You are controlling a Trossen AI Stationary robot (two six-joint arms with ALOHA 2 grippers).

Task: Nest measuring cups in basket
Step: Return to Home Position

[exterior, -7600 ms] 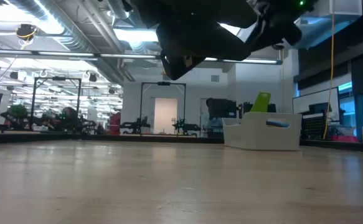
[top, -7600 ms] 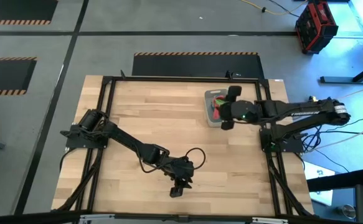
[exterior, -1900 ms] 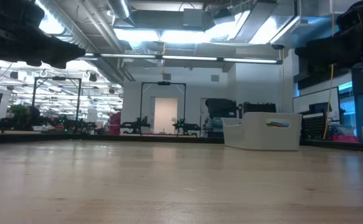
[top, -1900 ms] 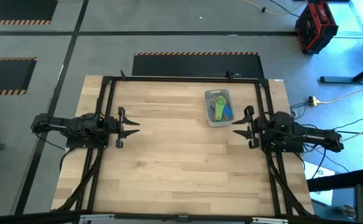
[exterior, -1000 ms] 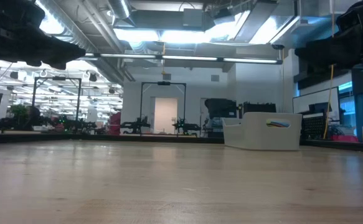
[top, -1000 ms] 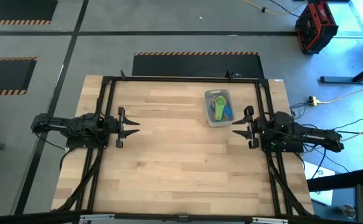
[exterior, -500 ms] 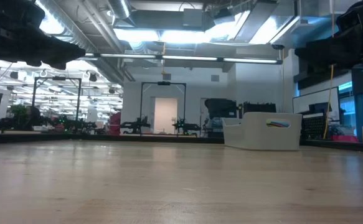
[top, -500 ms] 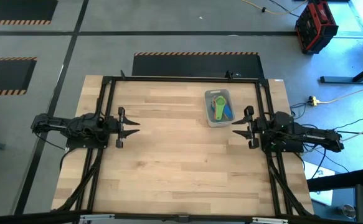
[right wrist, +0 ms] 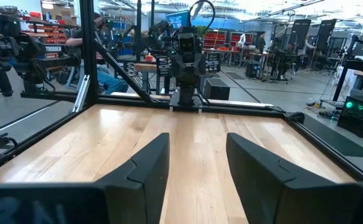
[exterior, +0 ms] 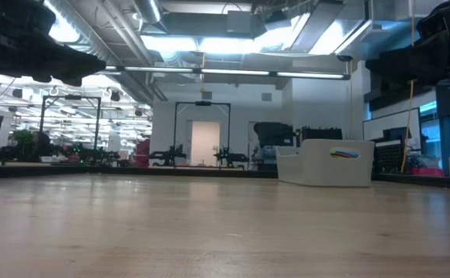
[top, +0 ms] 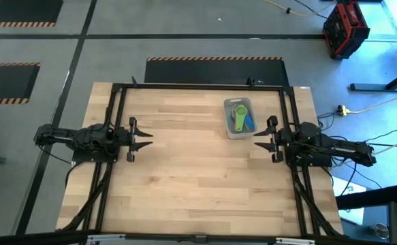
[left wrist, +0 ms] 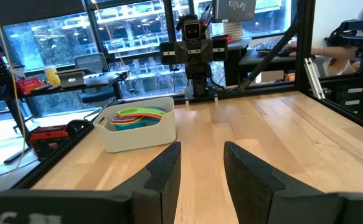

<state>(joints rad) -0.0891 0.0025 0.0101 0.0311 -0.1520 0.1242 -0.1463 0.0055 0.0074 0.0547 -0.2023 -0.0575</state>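
Both arms have folded back since the earliest frames. Then my right gripper was over the basket and my left reached out over the front middle of the table. Nothing has shifted in the last two seconds.

Left gripper [top: 142,138]: parked at the left table edge, fingers apart, holding nothing. My wrist view shows bare wood between the pads.

Right gripper [top: 265,140]: parked at the right edge, also spread and empty, just beside the basket's near corner but not touching it.

Table [top: 184,177]: no loose cups visible on it.

Basket [top: 227,126]: sits at the far right of the table, upright.

Measuring cups [top: 237,116]: nested inside, green on top, with a blue handle beside it. I can't sort the colours below, nor count them.

Handling judgement: thin moulded plastic, so light, stiff and smooth. A pinch on a round bowl would likely slip, so I'd take a cup across its flat handle. The basket is light too and probably slides on wood. Grip one long wall at the rim.

Stage: judged complete, arms at home.
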